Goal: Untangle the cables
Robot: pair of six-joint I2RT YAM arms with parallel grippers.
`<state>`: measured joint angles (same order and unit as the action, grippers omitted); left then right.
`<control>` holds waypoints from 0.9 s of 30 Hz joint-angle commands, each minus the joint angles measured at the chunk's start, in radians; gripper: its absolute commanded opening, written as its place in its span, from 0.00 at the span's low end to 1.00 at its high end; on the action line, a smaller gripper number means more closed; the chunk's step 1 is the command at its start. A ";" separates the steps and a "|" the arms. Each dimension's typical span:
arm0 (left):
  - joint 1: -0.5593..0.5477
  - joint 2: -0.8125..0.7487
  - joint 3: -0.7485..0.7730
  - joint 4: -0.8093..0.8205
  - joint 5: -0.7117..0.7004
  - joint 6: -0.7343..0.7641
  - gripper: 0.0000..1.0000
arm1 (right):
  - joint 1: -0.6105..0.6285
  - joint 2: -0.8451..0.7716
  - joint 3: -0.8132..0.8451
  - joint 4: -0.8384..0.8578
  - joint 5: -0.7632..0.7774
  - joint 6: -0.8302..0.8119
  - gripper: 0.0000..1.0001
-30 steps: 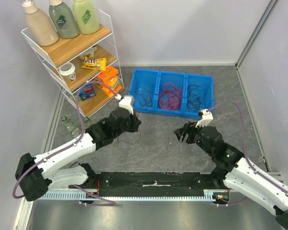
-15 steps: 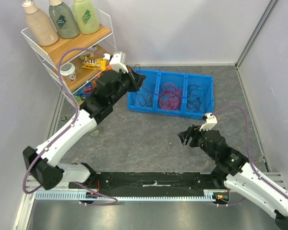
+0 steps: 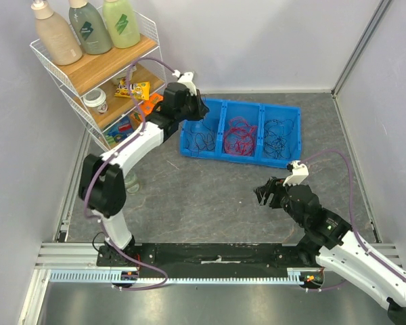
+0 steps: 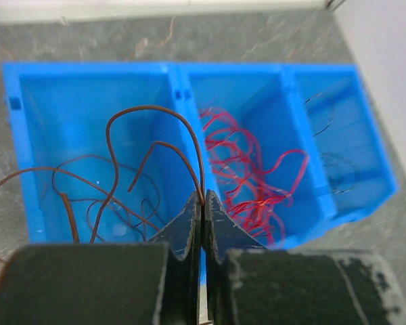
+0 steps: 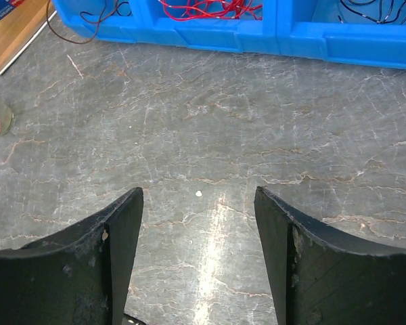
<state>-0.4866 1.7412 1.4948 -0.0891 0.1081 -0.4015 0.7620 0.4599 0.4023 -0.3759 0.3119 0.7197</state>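
Brown in colour, a thin cable is pinched between the closed left fingers above the left compartment of the blue tray. Red cables are seen in the middle compartment. The right fingers are held spread above the bench.

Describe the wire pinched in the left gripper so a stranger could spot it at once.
At the far side of the table, beside the white wire shelf, sits a blue plastic three-compartment tray. Its left compartment holds thin dark brown wires. The one meant is the dark brown wire that arches up out of that clump into the shut left gripper; its neighbours lie loose, ungripped.
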 commanded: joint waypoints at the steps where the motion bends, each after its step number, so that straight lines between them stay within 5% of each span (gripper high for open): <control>1: 0.002 0.096 0.006 0.032 0.074 0.095 0.01 | 0.000 0.011 0.030 0.011 0.042 -0.016 0.74; 6: 0.000 0.204 0.001 0.008 0.102 0.073 0.02 | 0.000 0.043 0.020 0.037 0.035 -0.016 0.74; 13: 0.002 0.333 0.192 -0.170 0.002 0.098 0.04 | 0.000 0.057 0.021 0.046 0.030 -0.017 0.74; 16: 0.002 0.301 0.220 -0.202 0.008 0.093 0.40 | 0.000 0.057 0.017 0.046 0.032 -0.017 0.74; 19: 0.002 0.213 0.193 -0.204 0.015 0.086 0.63 | 0.000 0.069 0.017 0.049 0.024 -0.014 0.74; 27: 0.002 -0.159 -0.130 -0.071 0.100 0.000 0.68 | 0.000 0.146 0.003 0.104 -0.054 -0.011 0.74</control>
<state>-0.4843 1.8080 1.5154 -0.2737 0.1390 -0.3397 0.7620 0.5598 0.4019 -0.3416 0.3027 0.7136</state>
